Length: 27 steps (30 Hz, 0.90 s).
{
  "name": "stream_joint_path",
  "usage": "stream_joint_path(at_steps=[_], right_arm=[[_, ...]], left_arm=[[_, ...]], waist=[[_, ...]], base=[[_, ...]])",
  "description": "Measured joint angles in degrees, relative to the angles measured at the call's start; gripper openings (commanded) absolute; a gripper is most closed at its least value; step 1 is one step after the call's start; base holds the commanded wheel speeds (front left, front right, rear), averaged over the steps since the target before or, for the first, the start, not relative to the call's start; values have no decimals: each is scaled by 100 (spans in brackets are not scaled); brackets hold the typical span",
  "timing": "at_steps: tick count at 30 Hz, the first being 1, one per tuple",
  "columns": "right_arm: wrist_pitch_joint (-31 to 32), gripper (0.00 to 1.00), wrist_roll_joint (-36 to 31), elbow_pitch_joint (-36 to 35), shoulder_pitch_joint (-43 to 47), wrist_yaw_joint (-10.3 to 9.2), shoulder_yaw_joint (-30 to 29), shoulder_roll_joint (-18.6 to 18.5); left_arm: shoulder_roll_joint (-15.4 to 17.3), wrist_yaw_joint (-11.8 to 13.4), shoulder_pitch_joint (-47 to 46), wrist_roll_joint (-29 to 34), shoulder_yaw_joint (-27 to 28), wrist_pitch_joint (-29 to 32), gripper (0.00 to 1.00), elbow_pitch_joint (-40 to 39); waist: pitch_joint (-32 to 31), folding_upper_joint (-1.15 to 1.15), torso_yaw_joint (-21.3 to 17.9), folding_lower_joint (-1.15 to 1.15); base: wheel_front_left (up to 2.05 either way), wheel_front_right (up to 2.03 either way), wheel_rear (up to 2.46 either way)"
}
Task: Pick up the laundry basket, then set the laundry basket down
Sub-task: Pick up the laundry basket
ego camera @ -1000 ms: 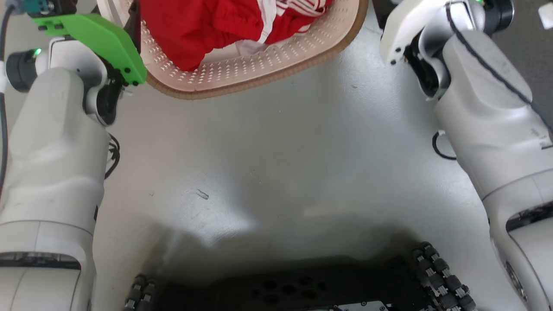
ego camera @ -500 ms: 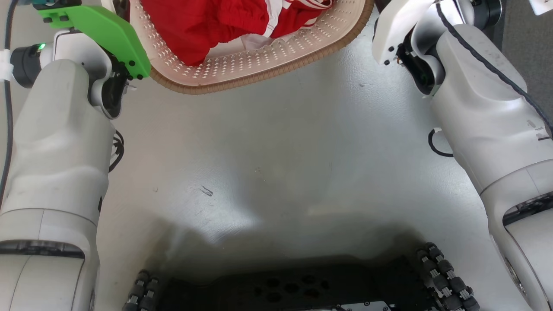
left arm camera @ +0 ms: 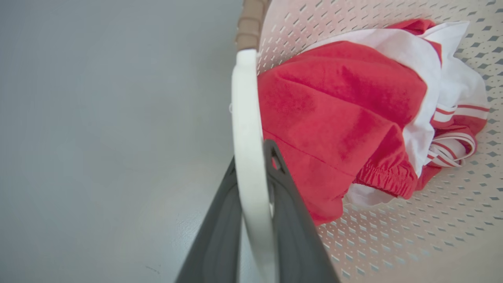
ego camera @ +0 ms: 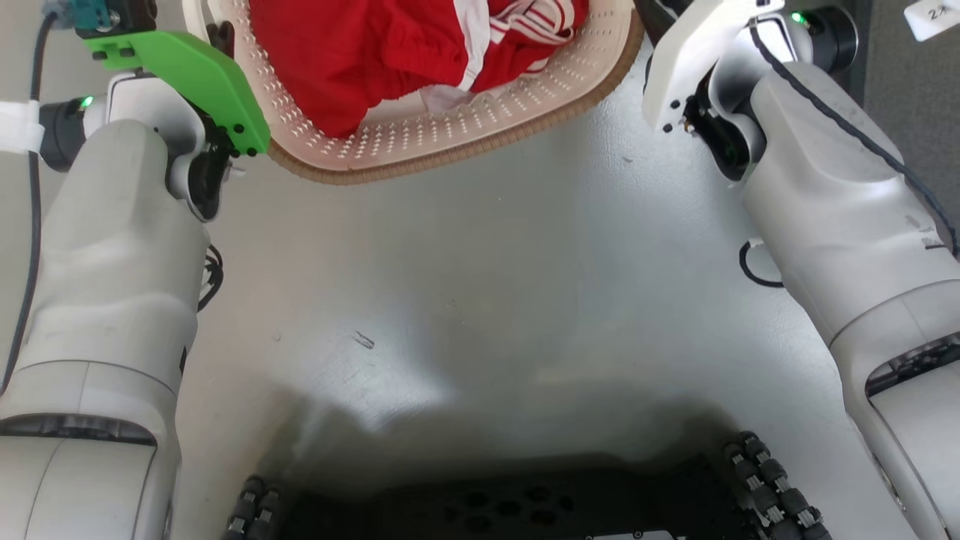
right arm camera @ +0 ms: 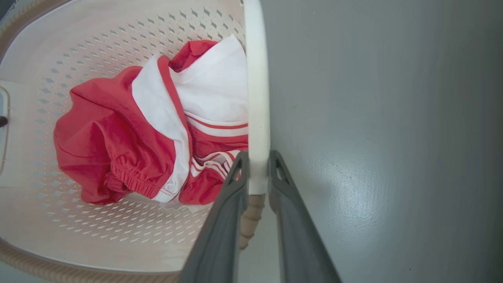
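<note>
Green wrist plate [ego camera: 187, 75] at upper left of the head view, just beside the laundry basket [ego camera: 450, 139] at top centre. Got the left gripper [left arm camera: 253, 155] pinched shut around the white left handle [left arm camera: 245, 98]. Red and white clothes [ego camera: 360, 45] bunched inside, grey floor [ego camera: 487, 285] lower in the frame. Same deal at upper right: right gripper [right arm camera: 258, 157] squeezed onto the other handle [right arm camera: 257, 78].
</note>
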Motion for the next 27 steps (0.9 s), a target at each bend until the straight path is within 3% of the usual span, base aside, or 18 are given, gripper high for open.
stream_joint_path(at_steps=[27], right_arm=[[-137,0,913,498,1170,152,492,108]], left_arm=[[-198,-69,866,-210,-36,-97,0,910]], waist=[[-1368,0,-93,0]], base=[[0,0,0]])
